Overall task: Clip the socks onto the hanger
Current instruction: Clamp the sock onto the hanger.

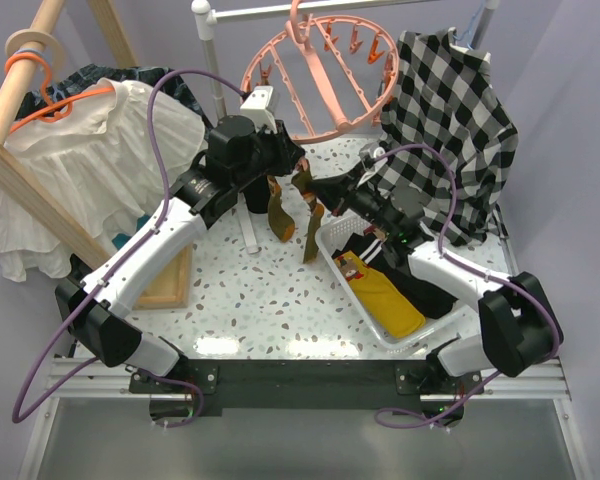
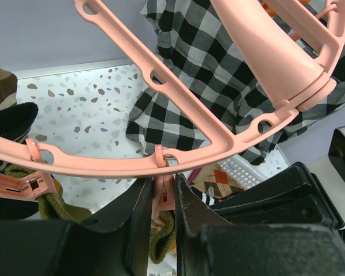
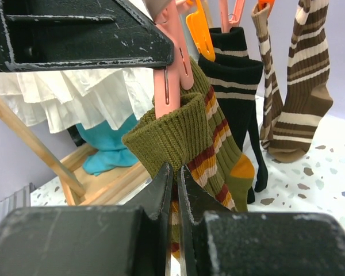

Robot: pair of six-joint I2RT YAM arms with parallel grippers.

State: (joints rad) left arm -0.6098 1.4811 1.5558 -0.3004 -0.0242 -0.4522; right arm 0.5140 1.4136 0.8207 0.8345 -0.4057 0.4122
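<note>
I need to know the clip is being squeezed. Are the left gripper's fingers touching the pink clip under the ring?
Touching. In the left wrist view, the left gripper pinches the pink clip from both sides, with no gap showing.

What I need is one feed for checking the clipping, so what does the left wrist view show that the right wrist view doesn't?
Only left wrist: the hanger ring, the checked shirt, the white basket. Only right wrist: the right gripper pinching the olive sock's cuff, the white blouse, the wooden rack. Both: the left gripper on a pink clip, the olive sock, the black sock.
</note>
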